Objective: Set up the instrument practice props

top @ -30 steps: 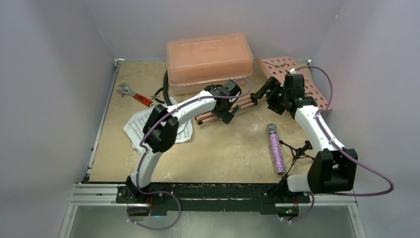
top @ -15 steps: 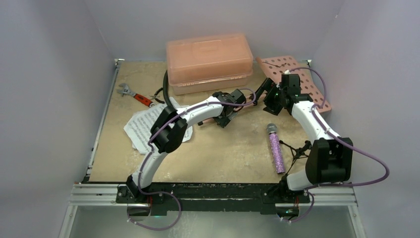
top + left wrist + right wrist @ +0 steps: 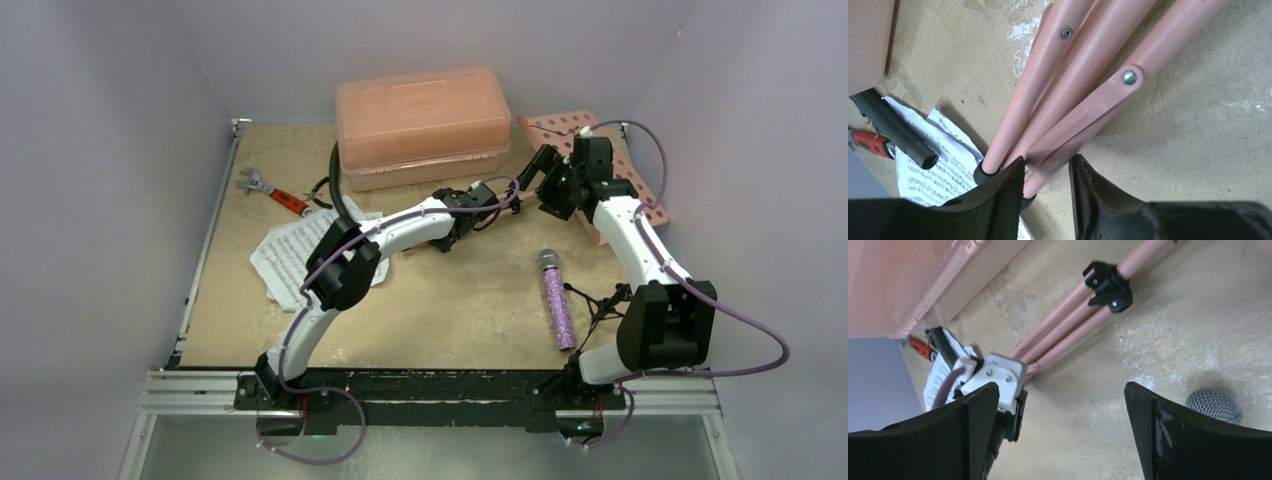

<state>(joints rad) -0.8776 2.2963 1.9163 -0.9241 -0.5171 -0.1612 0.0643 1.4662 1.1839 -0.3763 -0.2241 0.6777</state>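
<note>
Pink music stand (image 3: 556, 130) lies folded flat on the tabletop (image 3: 450, 310). Long axis runs diagonal: perforated desk at the rear-right corner, bundled tripod legs (image 3: 1083, 65) pointing fwd-left toward the sheet music (image 3: 285, 255).

L tool (image 3: 1047, 165) sits right at the foot end, at an angle to that axis, legs running diagonally away from it. Jaws stand partway in, straddling the rubber-tipped leg ends. One leg tip sits btwn them, close by one pad, w/ a sliver of tabletop showing on the other side, so no pinch yet as far as I can see.

R tool (image 3: 1062, 390) hangs above the shaft farther up, short of the black collar (image 3: 1108, 285), jaws spread full wide, nothing in them. So L is nearer the feet, R nearer the hub/desk end.

Prob step: take the legs so the stand can be raised or the legs splayed. Grip has to land across the tubes, not along them.

Purple mic (image 3: 557, 305) and black mic stand (image 3: 605, 300) lie by the R arm's base, well apart from all this.
</note>
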